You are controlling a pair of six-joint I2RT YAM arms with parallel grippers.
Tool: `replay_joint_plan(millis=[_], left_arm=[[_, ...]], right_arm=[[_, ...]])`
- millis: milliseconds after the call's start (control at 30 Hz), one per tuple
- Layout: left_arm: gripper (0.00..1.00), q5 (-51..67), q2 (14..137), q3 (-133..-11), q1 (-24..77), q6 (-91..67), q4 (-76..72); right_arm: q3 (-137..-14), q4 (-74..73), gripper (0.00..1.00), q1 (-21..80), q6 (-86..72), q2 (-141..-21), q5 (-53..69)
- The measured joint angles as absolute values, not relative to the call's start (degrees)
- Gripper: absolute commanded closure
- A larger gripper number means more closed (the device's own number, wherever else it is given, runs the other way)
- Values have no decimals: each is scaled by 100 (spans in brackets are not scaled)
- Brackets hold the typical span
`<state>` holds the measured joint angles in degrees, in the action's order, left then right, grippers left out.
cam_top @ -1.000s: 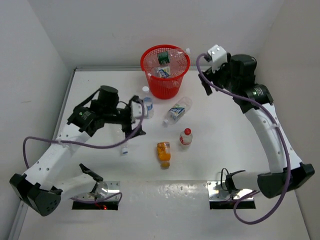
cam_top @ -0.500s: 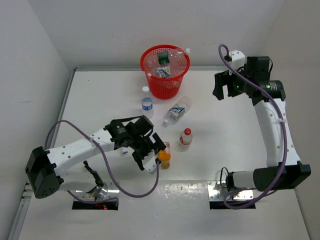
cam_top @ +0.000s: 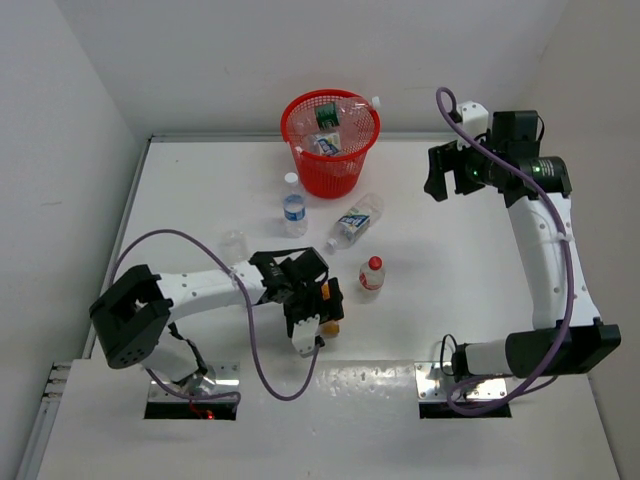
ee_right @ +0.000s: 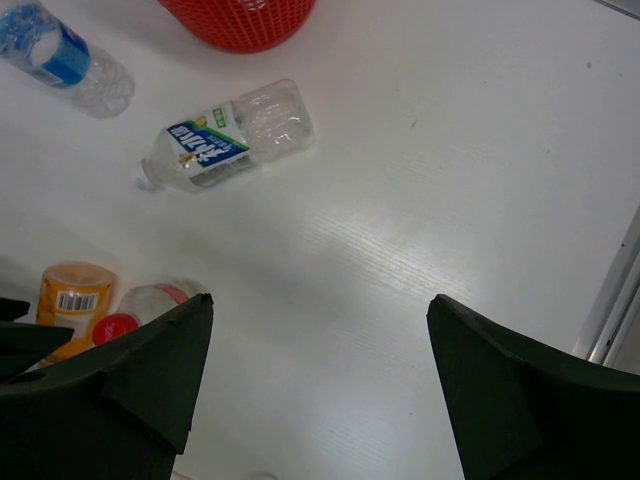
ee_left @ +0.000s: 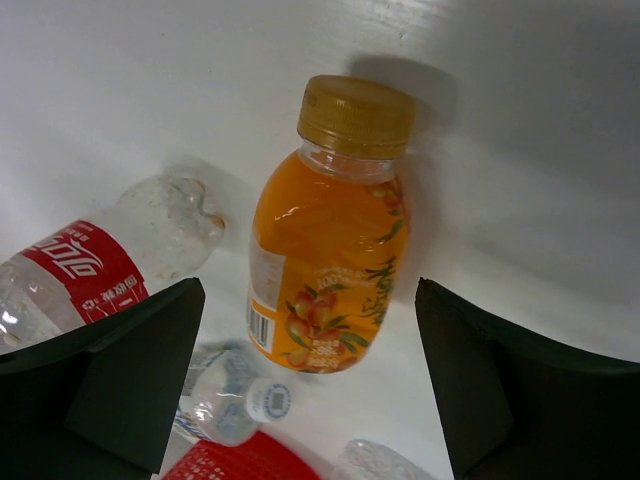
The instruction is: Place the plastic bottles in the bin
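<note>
I see a white table [cam_top: 200, 180] boxed in by plain white walls [cam_top: 200, 60]. The red bin [cam_top: 330, 172] stands at top centre with bottles [cam_top: 327, 140] inside, though I can't count them through the mesh. My left gripper [ee_left: 305, 310], fingers apart, straddles the orange bottle [ee_left: 330, 260], which is mostly covered from above. The right gripper [ee_right: 320, 320], fingers spread wide, hangs at upper right.
</note>
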<state>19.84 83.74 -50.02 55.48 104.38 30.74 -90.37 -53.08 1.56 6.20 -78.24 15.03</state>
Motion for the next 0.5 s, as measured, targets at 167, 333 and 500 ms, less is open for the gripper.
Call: replay_joint_plan(millis=[167,333,500], left_arm=[[6,1905,8770,-5002,5581,10833,2672],[16,1811,9220,-5009,5592,11085,2523],[43,1715,9330,-5009,5594,11207,2473]], right_arm=[[-9037,-5312,14,158,655,-7881,1500],[-9048,-5325,12,163,709,-7966,1500],[-9118,-5319,14,163,755,-8027,1503]])
